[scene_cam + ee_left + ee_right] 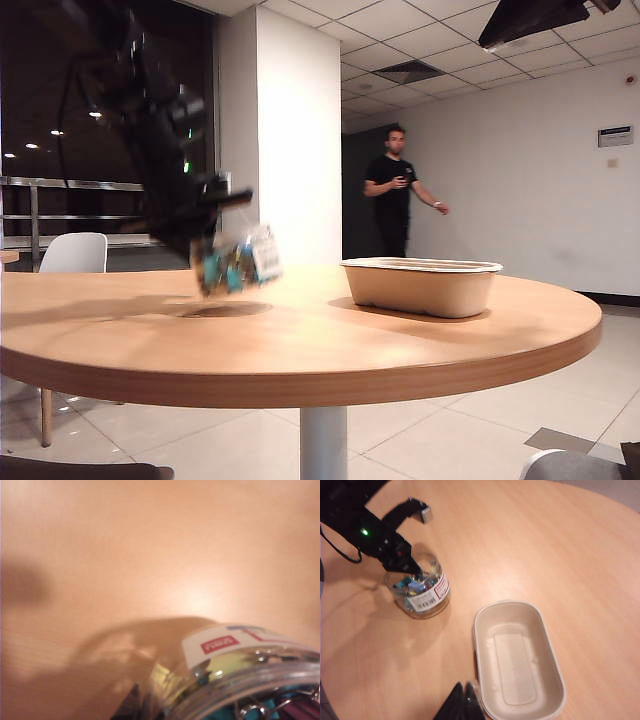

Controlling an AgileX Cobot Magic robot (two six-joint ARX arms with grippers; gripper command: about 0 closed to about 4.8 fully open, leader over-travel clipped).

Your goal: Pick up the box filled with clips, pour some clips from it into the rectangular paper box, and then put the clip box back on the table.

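Observation:
The box filled with clips (238,262) is a clear round jar with a white label. It hangs tilted a little above the table (300,350), over its own shadow. My left gripper (220,240) is shut on its rim from above, as the right wrist view also shows for the gripper (407,570) and the jar (422,592). Coloured clips (260,711) fill the jar (235,670) in the left wrist view. The rectangular paper box (420,285) stands empty to the right. My right gripper (465,692) hovers shut high above the table, holding nothing.
A man in black (395,190) stands in the room behind the table. A white chair (72,252) sits at the far left. The round table's edge (600,500) curves past the paper box.

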